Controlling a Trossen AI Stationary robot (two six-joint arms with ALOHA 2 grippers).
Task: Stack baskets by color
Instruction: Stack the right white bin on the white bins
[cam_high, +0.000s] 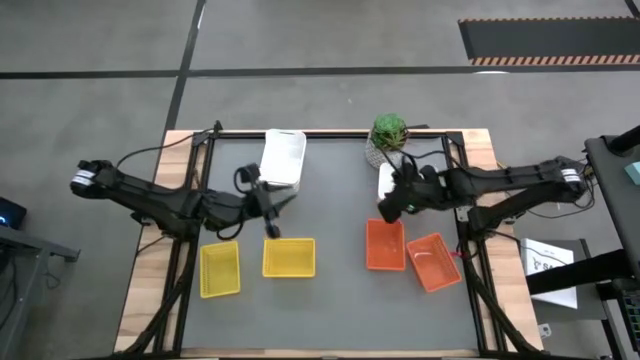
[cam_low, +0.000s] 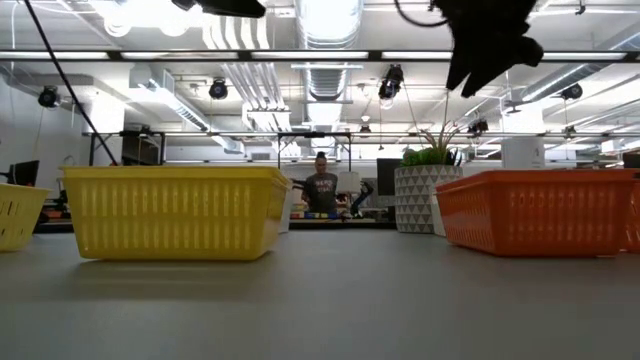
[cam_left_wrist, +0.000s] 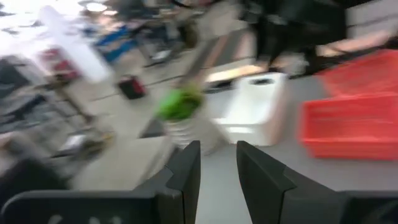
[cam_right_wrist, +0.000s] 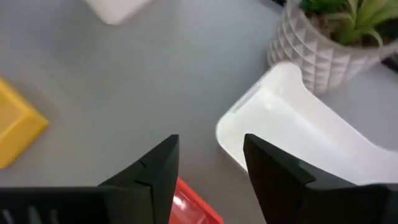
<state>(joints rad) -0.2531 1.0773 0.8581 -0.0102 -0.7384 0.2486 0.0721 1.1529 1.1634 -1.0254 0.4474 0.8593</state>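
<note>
Two yellow baskets (cam_high: 220, 268) (cam_high: 289, 257) rest flat on the grey mat at the near left. Two orange baskets (cam_high: 385, 245) (cam_high: 433, 262) rest at the near right. One white basket (cam_high: 283, 157) lies at the far middle. Another white basket (cam_right_wrist: 298, 137) lies beside the plant pot. My right gripper (cam_high: 388, 210) hangs open above the near end of that white basket, holding nothing. My left gripper (cam_high: 272, 228) is raised near the far middle white basket, pointing toward the table's right, its fingers (cam_left_wrist: 186, 174) apart with nothing between them.
A green plant (cam_high: 389, 135) in a white patterned pot (cam_right_wrist: 311, 50) stands at the far edge, right of centre, close behind my right gripper. Bare grey mat (cam_high: 330, 300) lies between the yellow and orange baskets. A person stands in the room beyond the table.
</note>
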